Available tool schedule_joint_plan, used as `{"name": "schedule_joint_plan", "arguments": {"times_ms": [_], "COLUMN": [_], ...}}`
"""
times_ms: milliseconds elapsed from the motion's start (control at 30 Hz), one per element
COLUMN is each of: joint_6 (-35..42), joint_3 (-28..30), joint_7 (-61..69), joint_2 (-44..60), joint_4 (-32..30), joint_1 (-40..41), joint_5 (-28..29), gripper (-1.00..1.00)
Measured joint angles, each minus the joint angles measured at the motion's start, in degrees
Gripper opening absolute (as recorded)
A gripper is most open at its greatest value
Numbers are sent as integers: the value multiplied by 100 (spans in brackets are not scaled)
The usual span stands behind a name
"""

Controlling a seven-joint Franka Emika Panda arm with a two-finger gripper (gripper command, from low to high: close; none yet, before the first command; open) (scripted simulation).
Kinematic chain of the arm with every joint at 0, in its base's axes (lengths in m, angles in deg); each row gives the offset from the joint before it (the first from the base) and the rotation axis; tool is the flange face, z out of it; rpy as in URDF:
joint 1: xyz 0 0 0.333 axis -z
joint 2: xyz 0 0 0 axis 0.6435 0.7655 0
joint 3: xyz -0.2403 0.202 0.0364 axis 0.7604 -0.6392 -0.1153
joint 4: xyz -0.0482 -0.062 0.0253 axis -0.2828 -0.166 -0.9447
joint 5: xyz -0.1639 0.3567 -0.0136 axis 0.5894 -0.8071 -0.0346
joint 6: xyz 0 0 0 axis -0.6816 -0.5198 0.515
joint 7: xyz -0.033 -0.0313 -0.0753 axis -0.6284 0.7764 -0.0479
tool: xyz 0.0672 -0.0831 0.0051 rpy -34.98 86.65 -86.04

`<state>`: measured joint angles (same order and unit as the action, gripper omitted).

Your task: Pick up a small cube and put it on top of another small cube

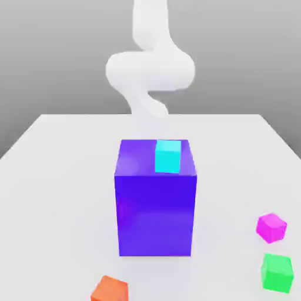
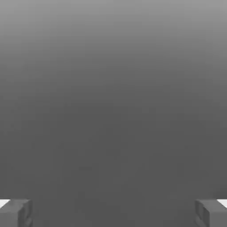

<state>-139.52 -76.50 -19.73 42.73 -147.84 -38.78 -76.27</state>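
Nearest the front edge of the table (image 1: 53, 176), an orange cube (image 1: 110, 289) lies left of centre. A green cube (image 1: 277, 272) sits by the front right corner, with a pink cube (image 1: 271, 227) just behind it. At mid-table stands a tall blue block (image 1: 156, 203). A small cyan cube (image 1: 168, 156) rests on its top face, towards the right front of that face. Beyond, near the far edge, the white arm (image 1: 150, 67) rises behind the block.

In the hand view the gripper (image 2: 113, 213) is spread wide, one finger (image 2: 15, 213) at each side, with nothing held between them.

Judgement: no cube is grasped, so the step in hand is the approach to a small cube. The loose cubes lie near the front edge, well apart from the arm, with the block between. To do this well, carry the hand high over the block, centre the open fingers squarely across one cube, descend straight, and close only once both faces are bracketed.
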Motion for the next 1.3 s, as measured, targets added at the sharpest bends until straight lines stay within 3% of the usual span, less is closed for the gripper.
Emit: {"name": "schedule_joint_plan", "arguments": {"times_ms": [333, 600, 833, 933, 1133, 1167, 1300], "joint_6": [-895, -1587, -2328, -2628, -3192, -3257, -3264], "joint_3": [-1601, -2411, -2807, -2654, -1591, -1458, -1458], "joint_7": [-1426, -2565, -3014, -3291, -4094, -4184, -4188], "joint_2": [2112, 3789, 5026, 5458, 6302, 6397, 6397], "joint_4": [-621, -1106, -1584, -1581, -1340, -1312, -1312], "joint_1": [214, -129, -726, -987, -1855, -1964, -1963], "joint_5": [995, 1805, 1745, 2002, 3039, 3156, 3160], "gripper": [0, 0, 0, 0, 0, -100, -100]}}
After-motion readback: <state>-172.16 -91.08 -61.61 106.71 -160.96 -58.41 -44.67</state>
